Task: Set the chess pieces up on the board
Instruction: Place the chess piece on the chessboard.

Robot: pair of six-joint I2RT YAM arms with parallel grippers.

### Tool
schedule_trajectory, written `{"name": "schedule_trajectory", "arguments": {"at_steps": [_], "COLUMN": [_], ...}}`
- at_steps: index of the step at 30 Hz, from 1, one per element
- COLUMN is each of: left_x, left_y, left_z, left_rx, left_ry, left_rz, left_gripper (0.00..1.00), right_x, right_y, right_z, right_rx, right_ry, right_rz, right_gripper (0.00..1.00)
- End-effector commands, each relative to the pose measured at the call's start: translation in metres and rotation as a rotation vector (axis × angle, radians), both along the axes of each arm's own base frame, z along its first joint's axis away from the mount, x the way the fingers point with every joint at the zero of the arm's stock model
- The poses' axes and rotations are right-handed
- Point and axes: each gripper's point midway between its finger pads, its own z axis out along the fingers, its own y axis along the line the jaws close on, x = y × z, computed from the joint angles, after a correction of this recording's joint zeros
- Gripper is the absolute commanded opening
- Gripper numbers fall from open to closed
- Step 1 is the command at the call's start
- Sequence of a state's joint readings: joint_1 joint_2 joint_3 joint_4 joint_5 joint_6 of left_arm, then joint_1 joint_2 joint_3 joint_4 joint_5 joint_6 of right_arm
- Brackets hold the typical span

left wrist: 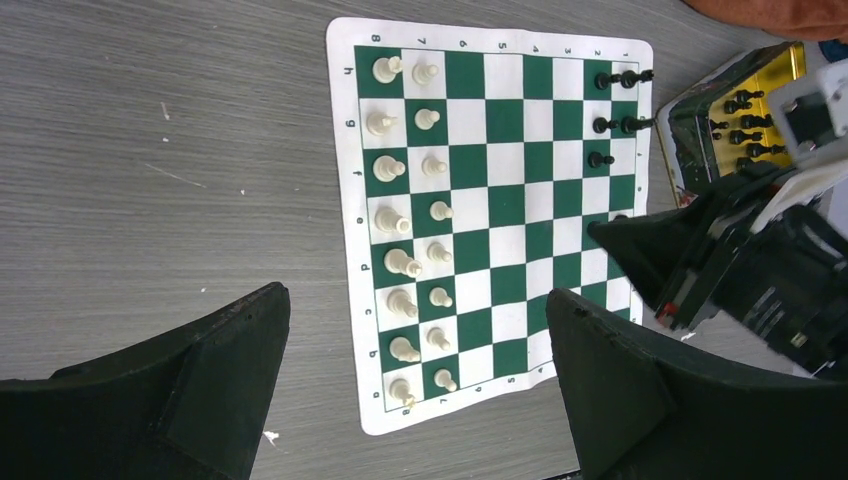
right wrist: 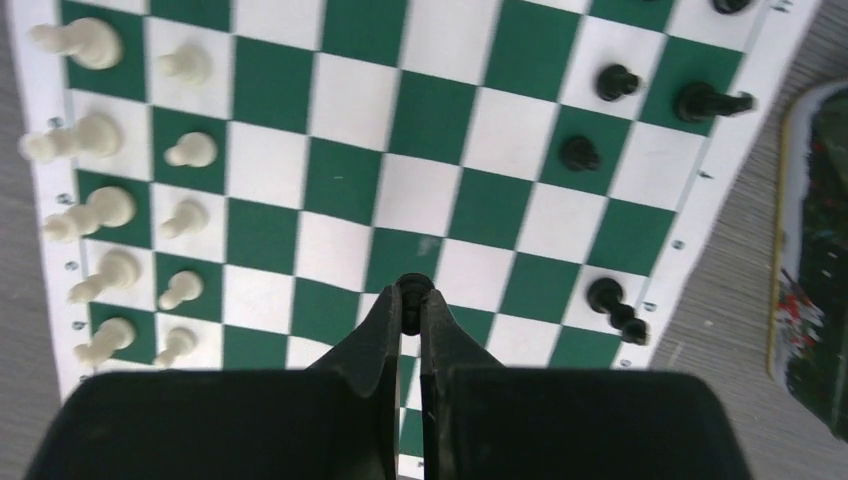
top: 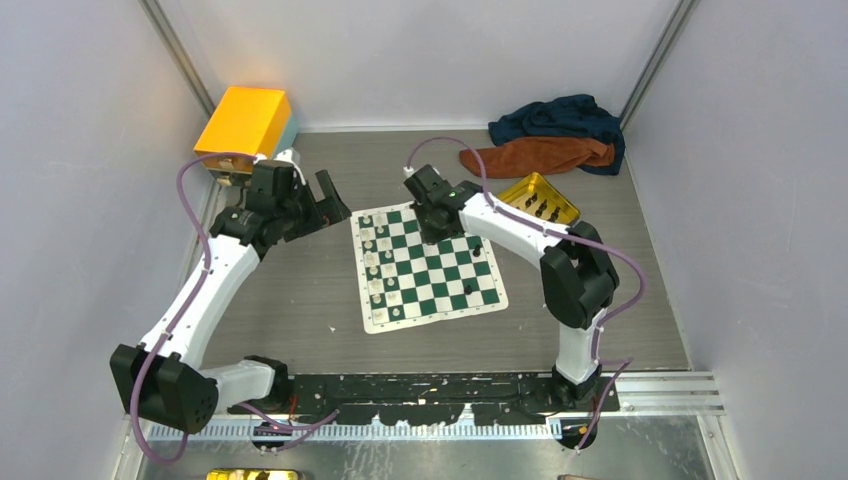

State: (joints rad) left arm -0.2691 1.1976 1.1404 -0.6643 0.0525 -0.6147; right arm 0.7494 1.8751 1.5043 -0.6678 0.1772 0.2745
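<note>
The board (top: 441, 276) (left wrist: 505, 200) (right wrist: 345, 185) lies flat mid-table. Cream-white chess pieces (top: 378, 265) (left wrist: 405, 225) (right wrist: 110, 210) fill two rows along its left side. A few black chess pieces (left wrist: 610, 125) (right wrist: 615, 82) stand near the opposite edge. My right gripper (top: 437, 232) (right wrist: 412, 297) hangs over the board, shut on a small black chess piece (right wrist: 412, 290) pinched between its fingertips. My left gripper (top: 330, 205) (left wrist: 417, 293) is wide open with nothing between its fingers, held above the table at the board's left side.
A shallow gold tin (top: 540, 198) (left wrist: 700, 120) (right wrist: 810, 250) with more black pieces sits right of the board. An orange box (top: 245, 120) stands at the back left. Blue and rust cloths (top: 550, 135) lie bunched at the back right.
</note>
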Motion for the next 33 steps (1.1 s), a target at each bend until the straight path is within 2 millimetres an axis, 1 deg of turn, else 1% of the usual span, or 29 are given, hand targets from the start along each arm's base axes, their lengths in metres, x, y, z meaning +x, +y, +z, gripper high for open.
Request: {"name": "schedule_trajectory", "arguments": {"at_steps": [1,4,7,13,19,33], "left_x": [0.007,0.007,0.008,0.01,0.011,0.012], "left_y": [0.0,0.001,0.0,-0.001,-0.001,-0.003], "left_z": [0.023,0.024,0.023,0.023,0.019,0.012], "left_rx": [0.009,0.014,0.015,0.015,0.017,0.014], "left_ry": [-0.072,-0.074,-0.073,-0.071,-0.064,-0.052], "left_rz": [-0.012,-0.013,-0.015,-0.019,-0.02,-0.021], "left_gripper": [1.0,1.0,1.0,1.0,1.0,1.0], "right_x": [0.018,0.025,0.03,0.031,0.031,0.038], "right_y": [-0.029,-0.044,-0.052,-0.06,-0.066,-0.077], "right_z": [0.011,0.001,-0.009,-0.03,-0.045,-0.06], "right_rx": [-0.009,-0.017,-0.016,-0.031,-0.04,-0.037], "right_ry": [-0.021,0.001,0.023,0.078,0.113,0.14], "right_rz": [-0.108,-0.15,-0.176,-0.198,-0.219,-0.259], "right_gripper": [0.01,0.01,0.01,0.01,0.01,0.01]}}
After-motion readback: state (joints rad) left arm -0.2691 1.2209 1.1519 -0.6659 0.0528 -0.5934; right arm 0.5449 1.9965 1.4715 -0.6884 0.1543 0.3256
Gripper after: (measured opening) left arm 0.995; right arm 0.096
